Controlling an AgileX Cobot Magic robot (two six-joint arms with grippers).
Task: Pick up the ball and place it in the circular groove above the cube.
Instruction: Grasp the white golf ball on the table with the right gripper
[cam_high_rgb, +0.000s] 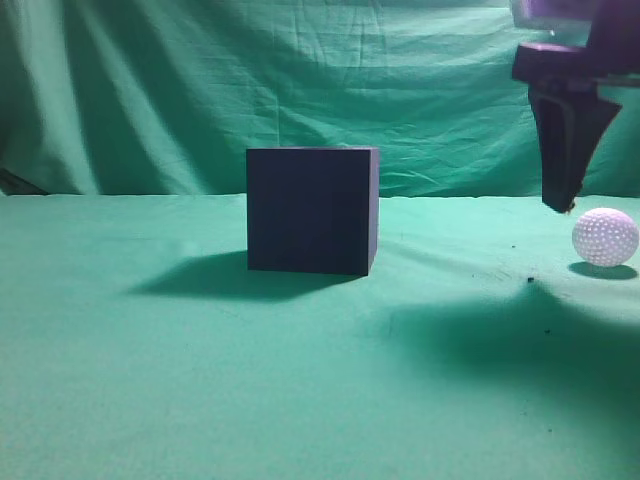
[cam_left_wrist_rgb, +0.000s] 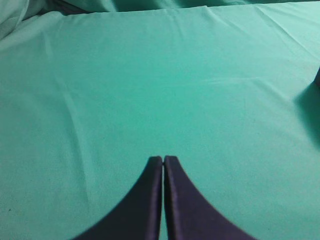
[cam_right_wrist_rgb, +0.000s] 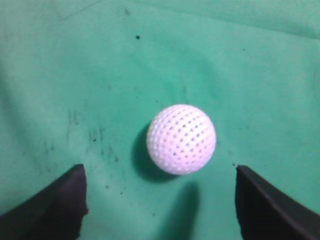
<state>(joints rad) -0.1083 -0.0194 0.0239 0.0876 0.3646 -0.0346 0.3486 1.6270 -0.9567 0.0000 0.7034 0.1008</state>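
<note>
The ball (cam_high_rgb: 605, 237), white and dimpled, lay on the green cloth (cam_high_rgb: 300, 380) at the far right of the exterior view, well apart from the cube (cam_high_rgb: 311, 210) near the middle. In the right wrist view the ball (cam_right_wrist_rgb: 181, 139) sat between the two dark fingers (cam_right_wrist_rgb: 55, 205) of the right gripper (cam_right_wrist_rgb: 160, 200), which stood wide apart, one at each lower corner of the picture, touching nothing. No print or brand mark could be read on the ball's dimpled skin.

In the exterior view the right gripper (cam_high_rgb: 565, 195) hung above the cloth, just up and to the left of the ball, tips pointing down, clear of it.

The cube stood upright on the cloth, dark and matte, its front and right faces plain, with no label or writing. Its top face could not be seen from that low camera, so whether anything lay there could not be told. A shadow spread from it to the left.

The left gripper (cam_left_wrist_rgb: 163, 159) was pressed together, fingertips meeting with only a thin seam between them, holding nothing, over bare green cloth (cam_left_wrist_rgb: 150, 75). A wrinkled green backdrop (cam_high_rgb: 300, 80) hung behind the table.
</note>
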